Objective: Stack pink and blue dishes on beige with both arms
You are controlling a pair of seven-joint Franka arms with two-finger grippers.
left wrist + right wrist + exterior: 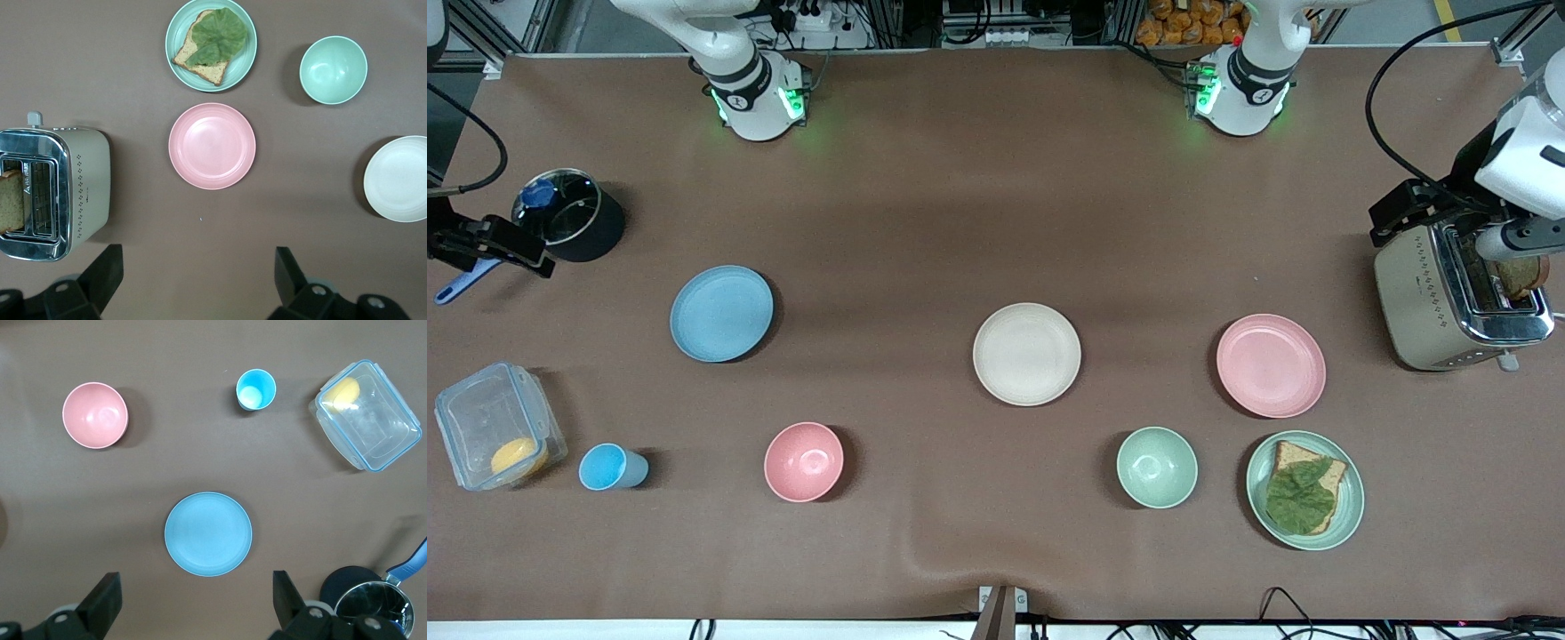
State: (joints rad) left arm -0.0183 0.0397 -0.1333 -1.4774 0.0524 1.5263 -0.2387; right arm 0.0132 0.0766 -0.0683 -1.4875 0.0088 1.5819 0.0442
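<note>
Both of my grippers hang high with fingers spread wide and nothing between them: my left gripper (193, 283) over bare cloth by the toaster (1458, 298), my right gripper (193, 607) over bare cloth by the black pot (569, 215). Neither has touched a plate yet.

Nearest the front camera sit things I must leave alone: a clear lidded box (498, 425), a small blue cup (609, 467), a deep pink bowl (804, 461), a green bowl (1157, 467), and a green plate (1352, 498) carrying bread and lettuce (1303, 498).

One row farther lie my three targets, all flat on the table and well apart. The beige plate (1027, 354) is about mid-table. The pink plate (1271, 365) lies toward my left arm's end, just beside the green plate. The blue plate (721, 313) lies toward my right arm's end. Farthest are the pot and the toaster, a slice standing in its slot.

My worries, judged from here: these plates are low and shallow-rimmed, so a finger may skid off the rim or shove a plate along the cloth instead of getting under it. Coming down on the pink plate, I could clip the green plate and spill the sandwich. If both arms arrive over the beige plate together, they could collide, so one should go first. A plate released tilted or off-centre could slide off the stack.
</note>
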